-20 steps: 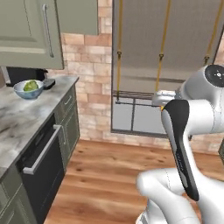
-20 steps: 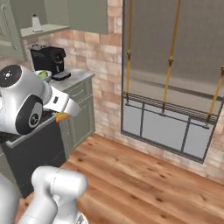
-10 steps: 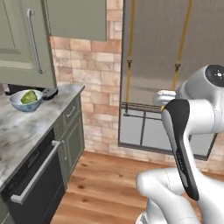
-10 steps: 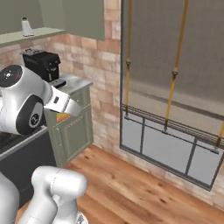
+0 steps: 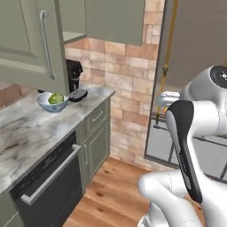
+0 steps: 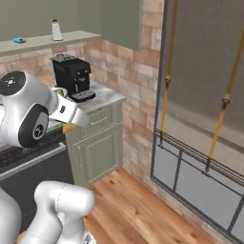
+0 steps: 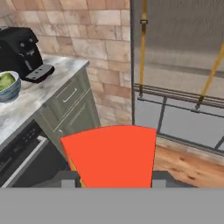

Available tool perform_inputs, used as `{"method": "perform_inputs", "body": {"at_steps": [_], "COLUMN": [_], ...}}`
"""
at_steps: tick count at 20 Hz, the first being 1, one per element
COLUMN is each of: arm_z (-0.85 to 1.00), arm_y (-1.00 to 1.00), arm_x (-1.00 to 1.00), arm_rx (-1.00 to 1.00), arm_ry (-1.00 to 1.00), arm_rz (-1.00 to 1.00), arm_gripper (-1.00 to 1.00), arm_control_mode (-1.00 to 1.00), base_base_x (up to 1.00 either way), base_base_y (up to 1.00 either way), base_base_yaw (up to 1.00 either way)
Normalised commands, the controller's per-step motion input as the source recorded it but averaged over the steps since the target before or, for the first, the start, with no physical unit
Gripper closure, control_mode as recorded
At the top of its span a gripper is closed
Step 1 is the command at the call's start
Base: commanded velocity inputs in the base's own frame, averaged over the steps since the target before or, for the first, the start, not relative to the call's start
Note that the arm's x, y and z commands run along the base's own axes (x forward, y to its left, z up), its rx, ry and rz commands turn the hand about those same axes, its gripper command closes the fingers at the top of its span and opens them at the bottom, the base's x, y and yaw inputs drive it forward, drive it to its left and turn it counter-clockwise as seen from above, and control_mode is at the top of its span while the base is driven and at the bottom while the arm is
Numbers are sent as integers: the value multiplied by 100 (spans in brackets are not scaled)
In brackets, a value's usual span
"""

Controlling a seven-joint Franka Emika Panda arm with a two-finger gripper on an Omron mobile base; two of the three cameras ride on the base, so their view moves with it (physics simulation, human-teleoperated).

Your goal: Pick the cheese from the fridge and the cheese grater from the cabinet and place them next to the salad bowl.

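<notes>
so, halfway into the first errand by the look of it: cheese [image 7: 111,155] already out of the fridge, clamped in the claw [image 7: 111,179] with a finger on either side, red-orange face flat and matte toward the hand view, a sliver of orange peeking past the wrist in the right base view. not yet set down beside the salad bowl [image 5: 52,101], which sits well apart on the counter [image 5: 26,133], just beside the coffee machine [image 6: 72,76]. grater [image 6: 56,31] untouched, upright on the open cabinet [image 5: 31,40] shelf above, near a small blue object [image 6: 19,40]. left to do, then: carry over, put down, fetch the grater.

glossy pale bowl, round, with a lumpy green heap inside. marbled grey counter, smooth. grater tapered, dull silver, dark on top. cabinet doors flat olive with a long grey bar handle [image 5: 46,44]. rough brick wall [image 5: 128,84] behind, warm wood plank floor [image 6: 143,209] below.
</notes>
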Motion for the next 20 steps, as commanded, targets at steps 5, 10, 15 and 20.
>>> {"method": "perform_inputs", "body": {"at_steps": [5, 10, 15, 20], "arm_z": [0, 0, 0, 0], "arm_y": [0, 0, 0, 0], "arm_x": [0, 0, 0, 0], "arm_rx": [0, 0, 0, 0], "arm_ry": [0, 0, 0, 0], "arm_rz": [0, 0, 0, 0], "arm_gripper": [100, 100, 100, 100], "arm_control_mode": [100, 100, 100, 100], "base_base_x": [65, 65, 75, 73], "base_base_y": [0, 0, -3, -8], "base_base_yaw": [48, 49, 35, 30]}}
